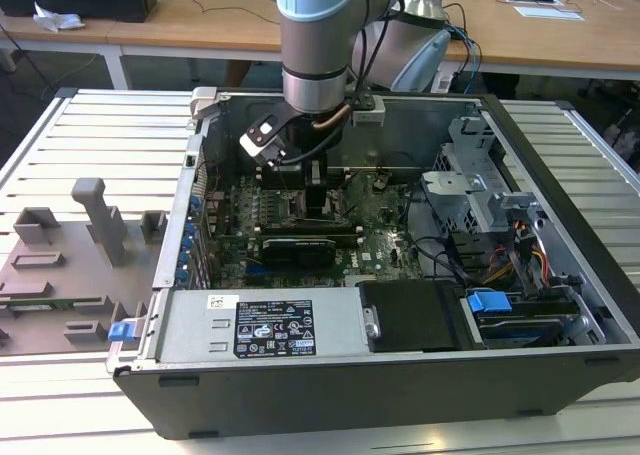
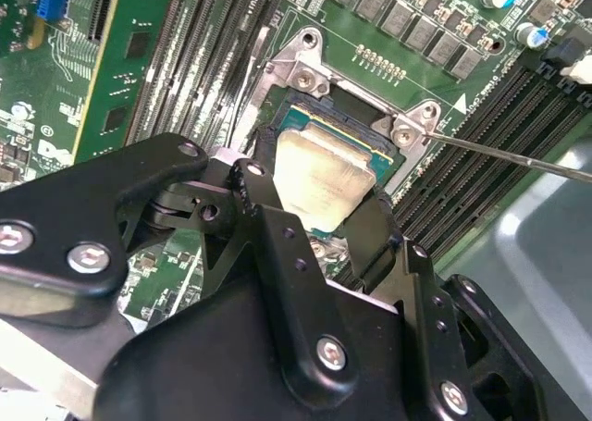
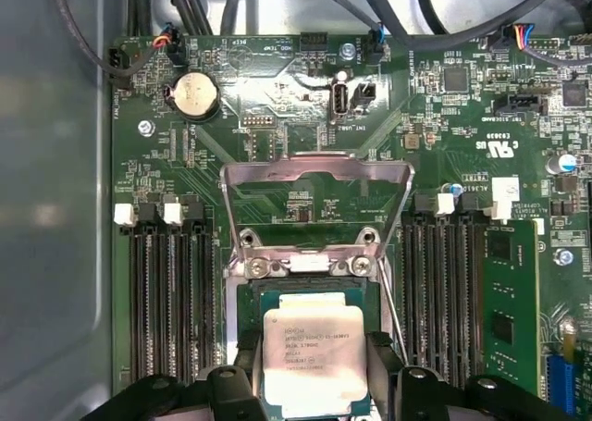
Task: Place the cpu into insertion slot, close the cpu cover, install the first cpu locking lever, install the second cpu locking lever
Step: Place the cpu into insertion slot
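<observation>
Nearest in the exterior view, along the front edge of the computer case: a grey power supply, with a drive cage toward the exterior view's right. Further in, down over the middle of the motherboard: the gripper, black fingers clamped on two opposite edges of the cpu. Held flat at the insertion slot, metal top up; square, so no long axis; sides parallel to the memory slots crowding both flanks. Cannot tell whether fully seated. Close by one finger, a thin locking lever slanting free. Beyond, open on its hinge, green board showing through its window: the cpu cover. Farthest, near the board's edge: a coin battery and cables.
</observation>
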`<action>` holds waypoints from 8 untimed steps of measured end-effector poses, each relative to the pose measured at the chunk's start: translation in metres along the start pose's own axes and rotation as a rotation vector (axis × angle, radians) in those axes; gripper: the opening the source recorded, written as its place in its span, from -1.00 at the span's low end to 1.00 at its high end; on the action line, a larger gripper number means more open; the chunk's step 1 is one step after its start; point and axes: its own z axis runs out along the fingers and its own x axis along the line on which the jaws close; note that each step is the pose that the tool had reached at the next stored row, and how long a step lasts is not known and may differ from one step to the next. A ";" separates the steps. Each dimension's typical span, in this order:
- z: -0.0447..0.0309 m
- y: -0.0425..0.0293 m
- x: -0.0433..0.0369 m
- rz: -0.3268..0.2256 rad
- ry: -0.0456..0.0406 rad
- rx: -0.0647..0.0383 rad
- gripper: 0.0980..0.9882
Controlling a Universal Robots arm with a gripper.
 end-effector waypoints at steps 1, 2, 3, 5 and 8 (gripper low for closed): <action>0.0002 0.0000 0.0000 0.002 -0.0002 0.000 0.00; 0.0007 0.0000 0.0000 0.006 -0.0003 0.000 0.00; 0.0012 0.0002 0.0000 0.009 -0.0005 0.000 0.00; 0.0017 0.0005 0.0001 0.010 -0.0006 0.000 0.00; 0.0032 0.0006 0.0001 0.010 -0.0005 0.001 0.00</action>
